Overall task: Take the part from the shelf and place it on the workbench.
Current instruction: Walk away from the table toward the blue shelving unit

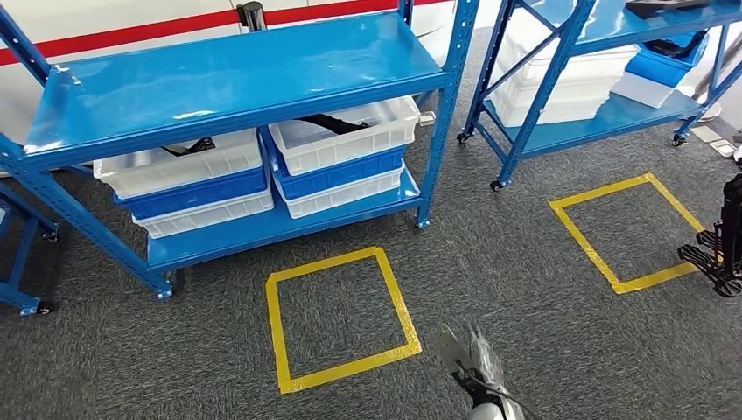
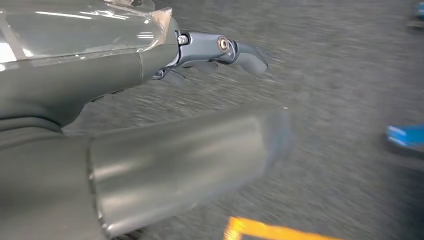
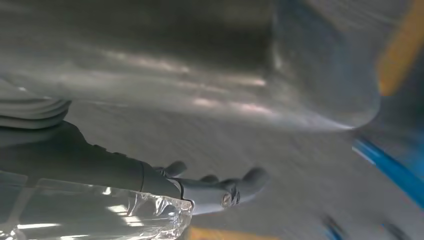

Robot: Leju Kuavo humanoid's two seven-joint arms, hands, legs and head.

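1. Blurred and low in the head view, the right hand (image 1: 472,354) pokes in at the near edge, over grey carpet (image 1: 525,289); its fingers look loosely spread, with nothing in them.
2. Close up in the right wrist view, that same hand (image 3: 220,192) shows a thick grey thumb (image 3: 280,65) apart from the darker fingers (image 3: 250,179) — open, empty, hanging over the floor.
3. Seen from the left wrist, the left hand (image 2: 215,50) is likewise open and holding nothing, its thumb (image 2: 190,155) well apart from its fingers (image 2: 250,56), carpet beneath.
4. Just ahead, a yellow taped square (image 1: 339,317) marks the floor in front of a blue shelf unit (image 1: 236,79). A second taped square (image 1: 626,230) lies to the right, before another blue shelf unit (image 1: 595,114).
5. On the near unit's lower shelf sit stacked white and blue bins (image 1: 262,171). A dark part (image 1: 328,122) rests in the right-hand top bin (image 1: 346,136) — most likely the thing to fetch. Another dark piece (image 1: 188,147) lies in the left top bin.
6. The workbench cannot be placed from these views.
7. Judged from this, the step in hand is the approach: stand squarely in the near taped square, facing the lower shelf.
8. To do it well, settle before lifting an arm; then bend low, since the upper shelf overhangs the bins and leaves little headroom for reaching in.
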